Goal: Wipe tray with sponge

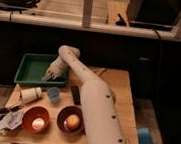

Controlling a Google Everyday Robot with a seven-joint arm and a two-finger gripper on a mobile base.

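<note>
The gripper [50, 74] is hanging low inside the green tray [31, 68], at its 3 o'clock end; whether it is spread or closed cannot be told. The tray is sitting at the wooden table's [119, 93] 10 o'clock corner. A blue cup [54, 94] is standing near the tray's 5 o'clock.
</note>
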